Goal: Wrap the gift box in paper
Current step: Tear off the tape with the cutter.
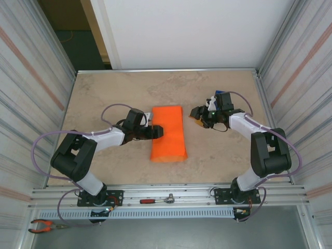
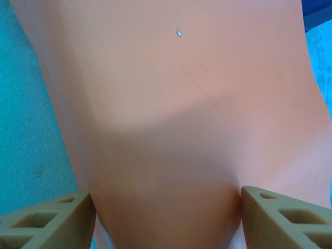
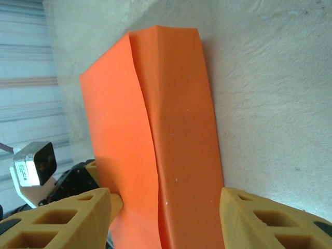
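Observation:
The orange paper (image 1: 168,134) lies folded into a long bundle in the middle of the table. The gift box is hidden inside it. My left gripper (image 1: 157,130) reaches in from the left onto the bundle's left edge. In the left wrist view the paper (image 2: 171,114) bulges between the two fingers and touches both, so the left gripper (image 2: 166,199) is clasped on it. My right gripper (image 1: 196,113) hovers just right of the bundle, apart from it. Its jaws (image 3: 166,199) stand open with nothing held, and the paper (image 3: 155,129) lies beyond them with one flap overlapping the other.
A blue tape dispenser (image 1: 223,97) stands right behind the right gripper. A red-handled ratchet (image 1: 155,199) lies on the front rail, and pliers (image 1: 44,225) lie at the bottom left. Striped curtains close in both sides of the table (image 1: 104,93).

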